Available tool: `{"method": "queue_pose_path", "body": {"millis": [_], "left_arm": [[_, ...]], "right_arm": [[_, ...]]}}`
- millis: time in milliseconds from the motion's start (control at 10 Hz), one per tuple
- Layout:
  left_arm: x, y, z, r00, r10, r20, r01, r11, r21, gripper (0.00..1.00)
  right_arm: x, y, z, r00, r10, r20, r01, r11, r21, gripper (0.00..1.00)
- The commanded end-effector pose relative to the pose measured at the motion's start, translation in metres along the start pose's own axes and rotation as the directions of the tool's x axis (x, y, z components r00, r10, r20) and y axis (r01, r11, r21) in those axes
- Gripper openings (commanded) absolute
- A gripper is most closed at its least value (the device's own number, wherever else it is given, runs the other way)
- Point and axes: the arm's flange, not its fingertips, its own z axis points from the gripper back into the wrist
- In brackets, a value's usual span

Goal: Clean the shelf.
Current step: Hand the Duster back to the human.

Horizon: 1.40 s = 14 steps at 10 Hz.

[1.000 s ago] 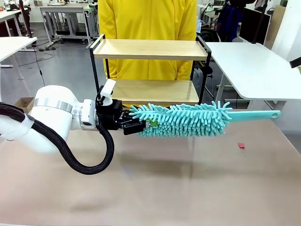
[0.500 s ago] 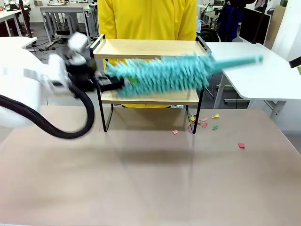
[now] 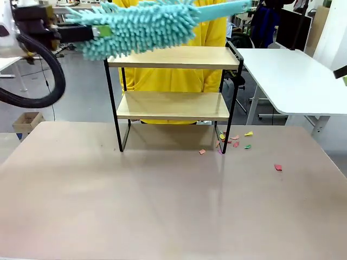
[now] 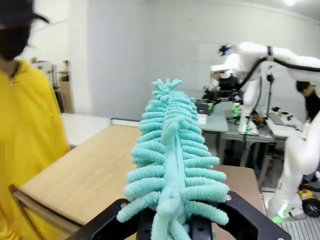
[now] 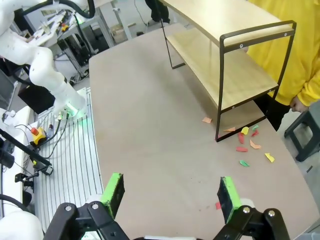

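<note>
The shelf stands at the table's far side, two light wooden boards in a black frame. My left gripper is high at the upper left, shut on the fluffy end of a teal duster. The duster hangs level just above the top board, its handle pointing right. In the left wrist view the duster rises from between my fingers, over the top board. My right gripper is open and holds nothing, high above the table and looking down at the shelf.
Coloured paper scraps lie on the table by the shelf's right legs, with one red scrap farther right; the scraps also show in the right wrist view. A person in yellow stands right behind the shelf. A white table is at the right.
My left arm has swung the duster up and to the left, from in front of the lower board to above the top board. Scraps by the shelf's legs have come into view.
</note>
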Motion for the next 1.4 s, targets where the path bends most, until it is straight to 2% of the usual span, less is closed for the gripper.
{"method": "queue_pose_path", "body": {"millis": [0,100,200,300,500,800,1100,1200,1300], "left_arm": [[0.013,0.011,0.043,0.999,0.039,0.014,-0.041,0.985,0.168,0.17],[0.019,0.013,0.073,0.997,0.065,0.034,-0.071,0.959,0.274,0.17],[0.023,0.012,0.099,0.998,0.065,0.006,-0.062,0.913,0.404,0.17],[0.025,0.009,0.123,0.997,0.072,-0.02,-0.05,0.842,0.537,0.17],[0.02,0.005,0.145,0.995,0.089,-0.052,-0.028,0.717,0.696,0.17],[-0.004,0.002,0.146,0.991,0.1,-0.093,0.008,0.638,0.77,0.17],[-0.061,0.0,0.154,0.984,0.144,-0.102,0.002,0.569,0.822,0.17],[-0.082,-0.005,0.157,0.98,0.167,-0.107,-0.003,0.552,0.834,0.17],[-0.094,-0.009,0.157,0.98,0.174,-0.096,-0.019,0.56,0.828,0.17]], "right_arm": [[0.003,0.001,0.002,1.0,0.0,0.004,0.0,1.0,0.005,1.0],[0.003,0.001,0.002,1.0,0.0,0.004,0.0,1.0,0.005,1.0],[0.003,0.001,0.002,1.0,0.0,0.004,0.0,1.0,0.005,1.0],[0.003,0.001,0.002,1.0,0.0,0.004,0.0,1.0,0.005,1.0],[0.003,0.001,0.002,1.0,0.0,0.004,0.0,1.0,0.005,1.0],[0.003,0.001,0.002,1.0,0.0,0.004,0.0,1.0,0.005,1.0],[0.003,0.001,0.002,1.0,0.0,0.004,0.0,1.0,0.005,1.0],[0.003,0.001,0.002,1.0,0.0,0.004,0.0,1.0,0.005,1.0],[0.003,0.001,0.002,1.0,0.0,0.004,0.0,1.0,0.005,1.0]]}}
